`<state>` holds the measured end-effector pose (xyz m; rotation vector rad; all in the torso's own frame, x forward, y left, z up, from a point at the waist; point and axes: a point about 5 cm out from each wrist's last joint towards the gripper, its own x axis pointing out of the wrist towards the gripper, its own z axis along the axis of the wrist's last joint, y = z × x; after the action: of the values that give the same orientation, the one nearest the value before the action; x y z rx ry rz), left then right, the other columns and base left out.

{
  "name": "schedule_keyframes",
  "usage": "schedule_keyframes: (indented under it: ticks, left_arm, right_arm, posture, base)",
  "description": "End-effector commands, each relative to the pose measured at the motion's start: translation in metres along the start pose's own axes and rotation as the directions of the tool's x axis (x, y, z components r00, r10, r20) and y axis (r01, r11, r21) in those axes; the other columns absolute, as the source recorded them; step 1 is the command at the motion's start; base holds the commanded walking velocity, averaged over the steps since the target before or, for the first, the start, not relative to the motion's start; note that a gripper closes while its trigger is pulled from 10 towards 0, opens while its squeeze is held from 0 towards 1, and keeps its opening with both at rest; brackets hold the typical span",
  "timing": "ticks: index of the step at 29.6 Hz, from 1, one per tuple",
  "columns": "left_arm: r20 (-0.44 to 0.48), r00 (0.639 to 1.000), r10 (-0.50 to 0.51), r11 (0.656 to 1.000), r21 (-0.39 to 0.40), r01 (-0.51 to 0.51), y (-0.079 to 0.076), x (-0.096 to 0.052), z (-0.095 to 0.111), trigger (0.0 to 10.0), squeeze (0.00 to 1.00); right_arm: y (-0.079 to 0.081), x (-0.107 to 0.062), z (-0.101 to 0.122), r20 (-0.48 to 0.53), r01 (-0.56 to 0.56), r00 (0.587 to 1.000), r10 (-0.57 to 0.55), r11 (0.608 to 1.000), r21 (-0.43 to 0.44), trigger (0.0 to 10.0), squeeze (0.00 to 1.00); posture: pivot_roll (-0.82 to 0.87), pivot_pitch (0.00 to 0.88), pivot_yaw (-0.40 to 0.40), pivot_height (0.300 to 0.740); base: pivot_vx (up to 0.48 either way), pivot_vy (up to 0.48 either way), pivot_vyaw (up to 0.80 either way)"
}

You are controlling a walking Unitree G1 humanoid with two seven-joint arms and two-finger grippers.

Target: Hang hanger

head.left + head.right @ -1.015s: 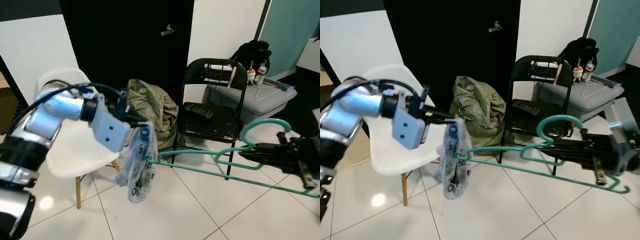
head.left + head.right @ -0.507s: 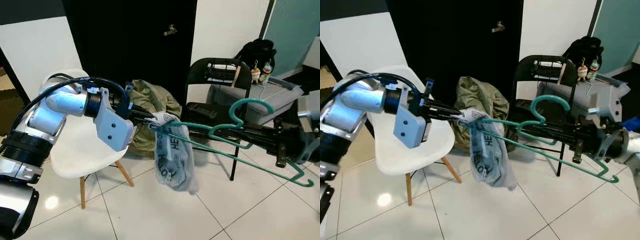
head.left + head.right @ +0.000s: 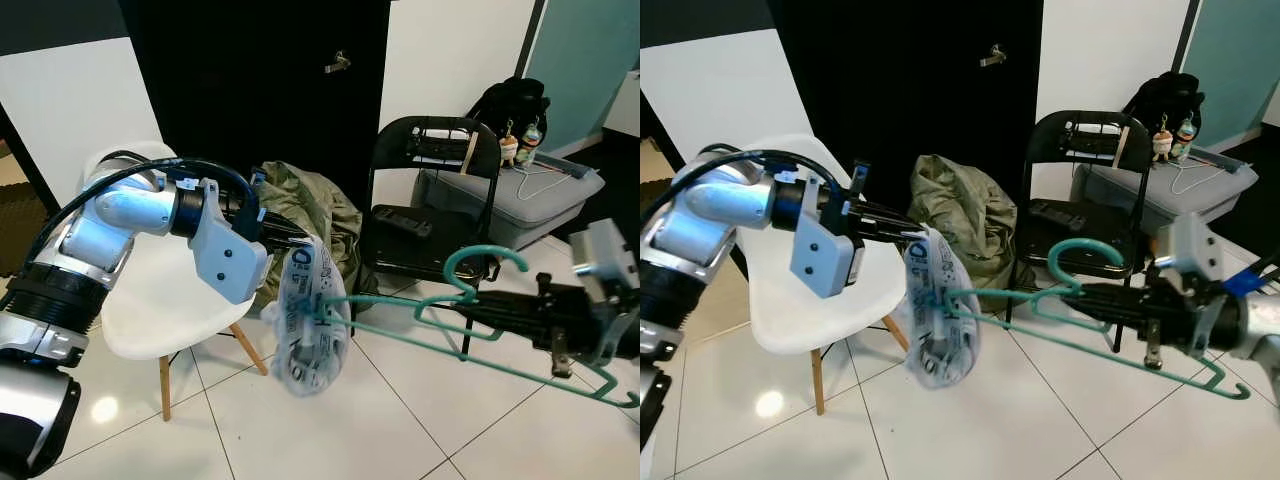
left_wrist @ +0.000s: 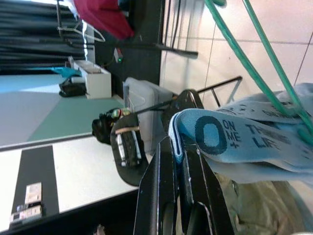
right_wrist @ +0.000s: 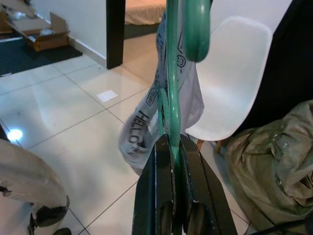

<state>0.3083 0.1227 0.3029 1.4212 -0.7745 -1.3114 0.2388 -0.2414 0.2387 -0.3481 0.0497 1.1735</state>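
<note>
A teal plastic hanger [image 3: 470, 345] lies roughly level above the tiled floor, its hook [image 3: 1080, 255] pointing up. My right gripper [image 3: 1087, 292] is shut on the hanger just below the hook, and its fingers [image 5: 157, 186] clamp the teal bar [image 5: 172, 98]. A pale blue printed garment [image 3: 305, 320] dangles from my left gripper, with the hanger's left end at its middle. My left gripper [image 3: 300, 242] is shut on the garment's top edge. The garment's folded band [image 4: 195, 132] sits pinched between the left fingers [image 4: 164, 196].
A white shell chair [image 3: 160, 290] stands under my left arm. An olive bag [image 3: 315, 205] sits behind the garment, beside a black folding chair [image 3: 425, 200]. A grey box [image 3: 520, 190] and a black backpack [image 3: 512, 105] are at back right. A person's trouser leg [image 5: 24, 178] is nearby.
The hanger and my right gripper have come down from half a second ago. The garment has swung back to the left and hangs lower.
</note>
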Motion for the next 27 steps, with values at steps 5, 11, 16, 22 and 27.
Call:
schedule_keyframes:
  ticks: [5,11,16,22,27]
  left_arm:
    - [0.025,1.0,-0.002,1.0,0.018,0.001,0.003,0.004,0.005,10.0,0.0]
    - [0.044,0.999,-0.005,1.0,0.012,0.004,0.001,0.008,0.008,10.0,0.0]
    - [0.044,0.999,-0.006,1.0,0.009,0.006,0.0,0.009,0.008,10.0,0.0]
    - [0.047,0.999,-0.005,1.0,0.003,0.005,0.0,0.01,0.008,10.0,0.0]
    - [0.047,0.999,-0.004,1.0,-0.002,0.004,-0.001,0.012,0.007,10.0,0.0]
  right_arm:
    - [-0.001,0.008,0.002,-0.004,0.017,1.0,-0.017,1.0,-0.016,10.0,0.0]
    - [-0.007,0.015,0.01,0.032,0.08,0.996,-0.078,0.995,-0.065,10.0,0.0]
    - [-0.009,0.016,0.013,0.043,0.101,0.994,-0.098,0.992,-0.079,10.0,0.0]
    - [-0.011,0.018,0.018,0.059,0.13,0.99,-0.125,0.987,-0.098,10.0,0.0]
    - [-0.011,0.018,0.02,0.054,0.133,0.99,-0.128,0.986,-0.104,10.0,0.0]
  posture:
    - [-0.05,0.0,0.068,0.74]
    - [-0.04,0.0,0.068,0.74]
    - [-0.05,0.0,0.071,0.74]
    - [-0.05,0.0,0.073,0.74]
    - [-0.05,0.0,0.075,0.74]
  base:
    - [0.0,0.0,0.0]
    - [0.0,0.0,0.0]
    - [0.0,0.0,0.0]
    - [0.0,0.0,0.0]
    - [0.0,0.0,0.0]
